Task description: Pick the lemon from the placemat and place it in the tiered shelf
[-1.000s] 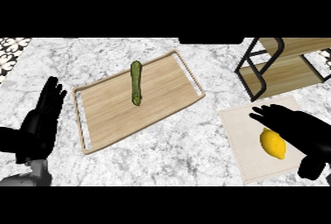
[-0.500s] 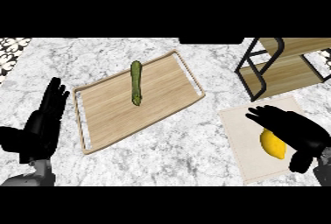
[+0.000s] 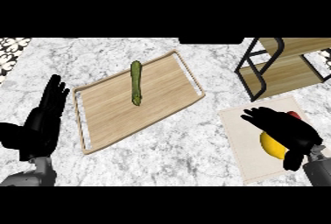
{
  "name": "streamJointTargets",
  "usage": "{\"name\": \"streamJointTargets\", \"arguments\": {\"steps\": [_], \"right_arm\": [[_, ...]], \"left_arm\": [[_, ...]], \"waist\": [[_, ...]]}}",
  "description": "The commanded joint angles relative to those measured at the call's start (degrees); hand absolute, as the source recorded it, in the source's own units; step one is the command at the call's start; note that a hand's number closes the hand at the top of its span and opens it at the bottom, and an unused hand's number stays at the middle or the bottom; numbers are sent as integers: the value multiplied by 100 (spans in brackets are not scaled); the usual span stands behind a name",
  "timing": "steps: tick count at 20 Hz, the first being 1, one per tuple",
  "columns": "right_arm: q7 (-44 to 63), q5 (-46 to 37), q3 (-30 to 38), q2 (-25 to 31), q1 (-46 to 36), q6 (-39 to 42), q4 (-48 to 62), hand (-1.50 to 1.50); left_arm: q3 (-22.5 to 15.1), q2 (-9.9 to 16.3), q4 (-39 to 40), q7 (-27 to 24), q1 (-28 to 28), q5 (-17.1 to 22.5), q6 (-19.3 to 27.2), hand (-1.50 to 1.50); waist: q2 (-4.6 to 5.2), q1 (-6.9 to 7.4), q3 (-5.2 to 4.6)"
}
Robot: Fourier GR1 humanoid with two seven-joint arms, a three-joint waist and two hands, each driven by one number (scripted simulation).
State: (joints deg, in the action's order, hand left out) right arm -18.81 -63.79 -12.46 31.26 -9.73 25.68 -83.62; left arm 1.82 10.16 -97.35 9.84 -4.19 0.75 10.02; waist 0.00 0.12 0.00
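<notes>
right robot hand (image 3: 287,129) has lowered over the lemon (image 3: 272,145), fingers spread, not grasping

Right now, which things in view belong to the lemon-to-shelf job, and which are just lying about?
Belonging to the job:
lemon, partly under the right hand
placemat beneath it
tiered shelf, top right

Just lying about:
wooden tray
long green vegetable lying on the tray
small red thing by the right hand
left hand, resting open at the left edge
</notes>
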Motion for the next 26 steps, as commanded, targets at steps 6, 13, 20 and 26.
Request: {"name": "streamJointTargets", "arguments": {"steps": [6,13,20,26], "right_arm": [[-509,-776,-158,-194,-194,-786,921,150],[-874,-853,-48,-409,-265,-1291,751,150],[-219,462,1736,-205,345,-720,812,150],[-66,1550,2271,-218,1072,514,-909,150]], "left_arm": [[402,212,-28,-58,30,206,-395,0],[223,-73,270,-367,51,-72,-256,0],[241,-48,137,49,-134,-96,-129,0],[91,-240,143,65,-239,-310,70,0]], "waist": [[2,15,1],[4,2,0],[-2,-119,0],[-23,-145,-7]]}}
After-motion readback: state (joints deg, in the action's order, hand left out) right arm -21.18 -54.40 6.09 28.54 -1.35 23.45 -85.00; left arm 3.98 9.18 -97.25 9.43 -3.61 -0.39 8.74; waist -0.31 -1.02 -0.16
